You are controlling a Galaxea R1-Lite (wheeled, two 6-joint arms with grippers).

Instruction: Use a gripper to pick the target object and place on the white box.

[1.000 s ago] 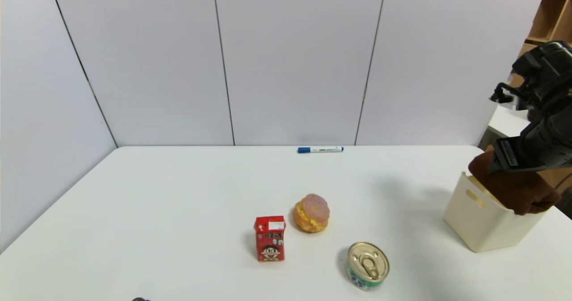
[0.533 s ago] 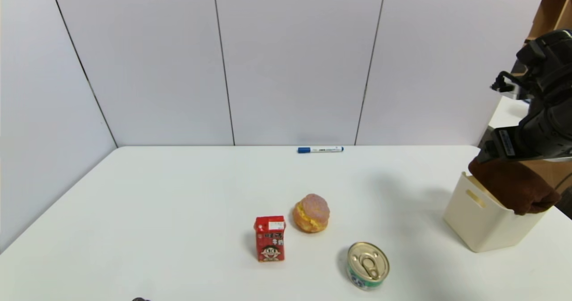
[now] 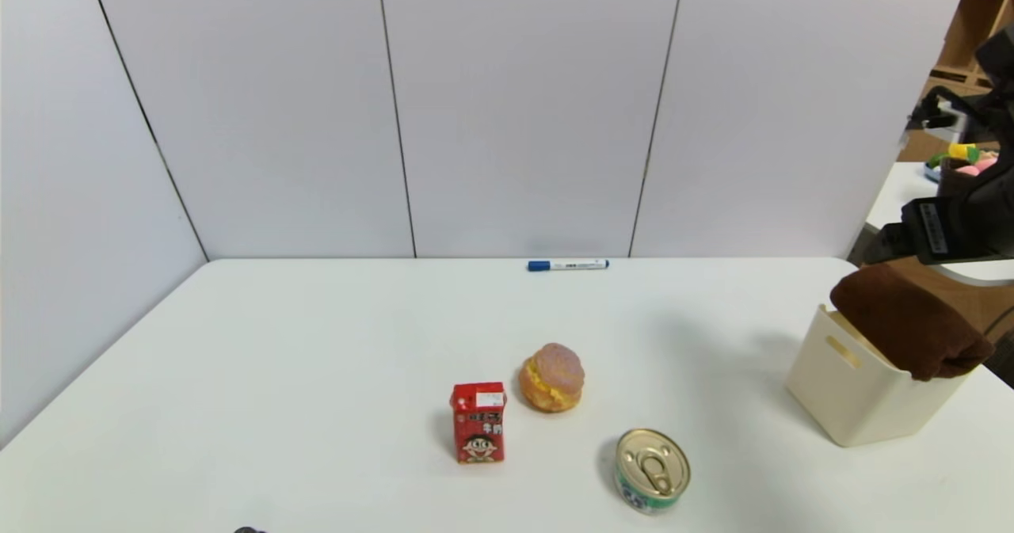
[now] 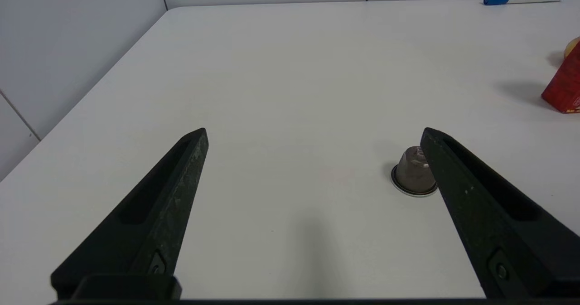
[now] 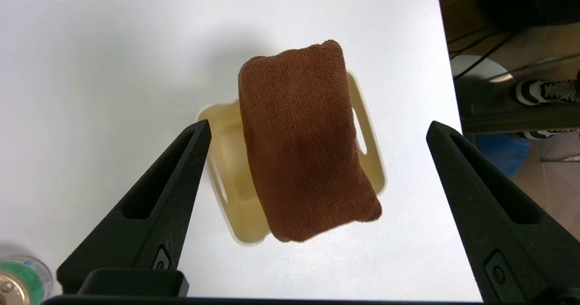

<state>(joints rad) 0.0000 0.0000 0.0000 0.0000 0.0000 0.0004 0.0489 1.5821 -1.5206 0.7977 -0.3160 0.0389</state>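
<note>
Brown towel roll (image 5: 304, 144) across white box (image 5: 369, 160), interior mostly hidden.

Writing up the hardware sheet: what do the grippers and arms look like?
Both grippers, left gripper and right gripper, have two matte black, long tapered fingers, each with a recessed slot and a small screw near its base. The right arm is bulky and black, with a white-text label and a black cable loop.

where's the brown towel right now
In the head view, the brown towel lies across the rim of the white box at the table's right edge, below the open right gripper.
</note>
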